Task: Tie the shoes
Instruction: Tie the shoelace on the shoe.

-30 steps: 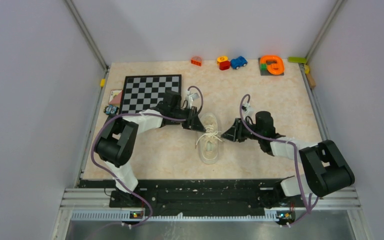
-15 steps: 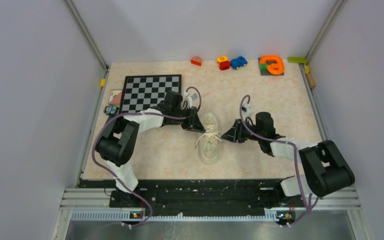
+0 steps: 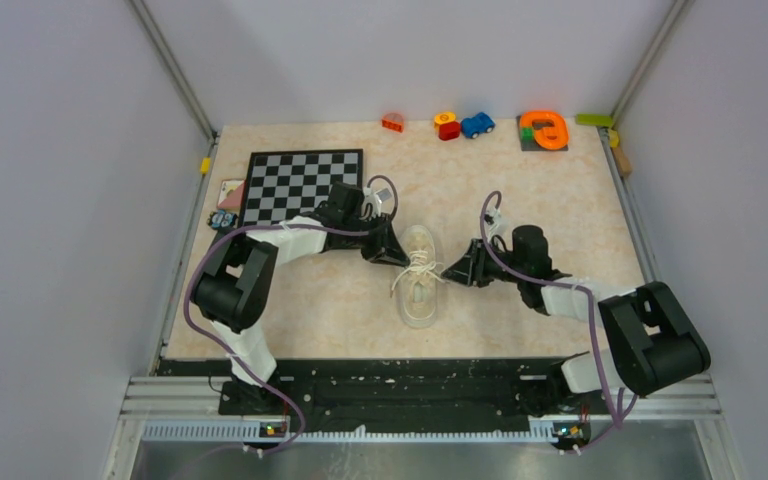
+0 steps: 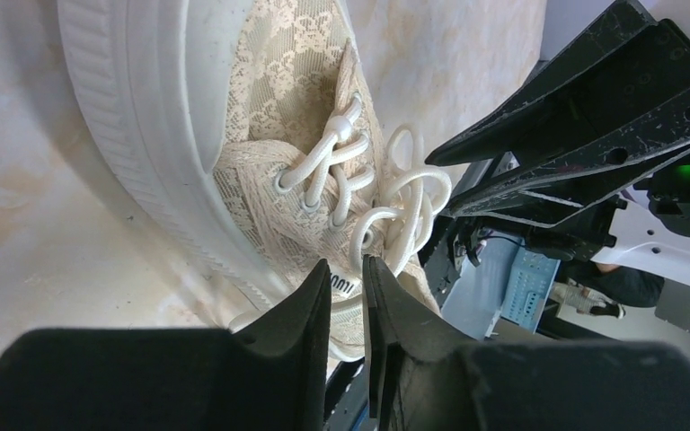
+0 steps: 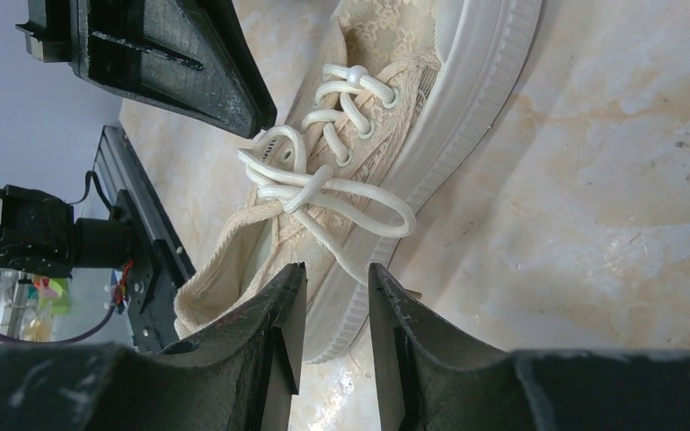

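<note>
The cream sneaker (image 3: 420, 295) lies in the middle of the table, toe towards the far edge, with its white laces (image 3: 418, 268) in a bow with loose loops. My left gripper (image 3: 393, 255) sits at the shoe's left side by the laces. In the left wrist view its jaws (image 4: 348, 268) stand a narrow gap apart over the shoe's collar (image 4: 287, 54), with the lace loops (image 4: 395, 202) just beyond and nothing clearly pinched. My right gripper (image 3: 453, 272) is at the shoe's right side. It is open (image 5: 337, 274) over the sole edge (image 5: 467, 63), below a long lace loop (image 5: 359, 211).
A chessboard (image 3: 303, 185) lies at the back left, with cards (image 3: 228, 195) beside it. Small toys stand along the far edge: a red block (image 3: 393, 122), a blue car (image 3: 477, 124) and an orange piece (image 3: 543, 130). Walls close in on both sides.
Both grippers have shifted only slightly beside the shoe. The shoe and the laces lie as before.
</note>
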`<action>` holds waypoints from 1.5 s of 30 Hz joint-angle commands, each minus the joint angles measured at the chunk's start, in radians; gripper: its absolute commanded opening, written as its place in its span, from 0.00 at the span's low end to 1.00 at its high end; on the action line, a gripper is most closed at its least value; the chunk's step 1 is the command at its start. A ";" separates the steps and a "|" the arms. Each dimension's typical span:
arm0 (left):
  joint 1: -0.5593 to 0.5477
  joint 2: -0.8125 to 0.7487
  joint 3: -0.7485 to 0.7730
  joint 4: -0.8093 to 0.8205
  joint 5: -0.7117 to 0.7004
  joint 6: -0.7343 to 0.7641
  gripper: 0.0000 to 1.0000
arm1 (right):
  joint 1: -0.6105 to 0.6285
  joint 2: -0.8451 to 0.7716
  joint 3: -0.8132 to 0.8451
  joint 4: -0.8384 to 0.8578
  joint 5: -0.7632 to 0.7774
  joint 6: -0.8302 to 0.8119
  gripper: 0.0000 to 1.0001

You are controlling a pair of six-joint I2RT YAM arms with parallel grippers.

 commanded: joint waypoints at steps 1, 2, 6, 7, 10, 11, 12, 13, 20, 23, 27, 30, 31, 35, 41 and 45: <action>-0.002 0.002 0.042 0.034 0.040 -0.029 0.22 | -0.013 -0.019 -0.006 0.068 -0.017 0.004 0.33; -0.003 0.004 0.045 0.033 0.042 -0.029 0.22 | -0.013 -0.017 -0.005 0.070 -0.015 0.005 0.33; -0.011 0.018 0.049 0.040 0.054 -0.035 0.22 | -0.013 -0.017 0.002 0.067 -0.001 0.002 0.33; -0.013 0.021 0.049 0.042 0.056 -0.038 0.22 | -0.012 -0.018 0.004 0.066 0.001 0.003 0.34; -0.013 0.024 0.041 0.050 0.050 -0.048 0.23 | -0.014 -0.026 0.011 0.056 0.007 -0.003 0.34; -0.013 0.023 0.038 0.053 0.047 -0.050 0.24 | -0.016 -0.030 0.014 0.052 0.007 -0.005 0.34; -0.013 0.022 0.033 0.054 0.047 -0.052 0.24 | -0.016 -0.033 0.015 0.048 0.007 -0.005 0.34; -0.013 0.022 0.031 0.053 0.045 -0.052 0.24 | -0.018 -0.037 0.015 0.043 0.009 -0.007 0.34; -0.015 0.028 0.016 0.080 0.051 -0.071 0.26 | -0.020 -0.041 0.014 0.038 0.009 -0.011 0.34; -0.021 0.030 0.013 0.081 0.062 -0.083 0.24 | -0.021 -0.041 0.014 0.036 0.009 -0.012 0.34; -0.024 0.030 -0.003 0.138 0.081 -0.108 0.21 | -0.021 -0.037 0.015 0.038 0.012 -0.011 0.34; -0.023 0.040 -0.007 0.146 0.086 -0.112 0.21 | -0.020 -0.036 0.015 0.038 0.017 -0.011 0.36; -0.024 0.041 -0.008 0.145 0.085 -0.111 0.21 | -0.020 -0.036 0.015 0.038 0.020 -0.011 0.36; -0.024 0.049 -0.010 0.144 0.089 -0.107 0.20 | -0.020 -0.035 0.014 0.038 0.027 -0.013 0.37; -0.024 0.066 0.002 0.156 0.095 -0.113 0.14 | -0.021 -0.024 0.017 0.041 0.034 -0.010 0.37; -0.021 0.063 0.000 0.185 0.100 -0.126 0.00 | -0.021 -0.013 0.022 0.044 0.039 -0.015 0.38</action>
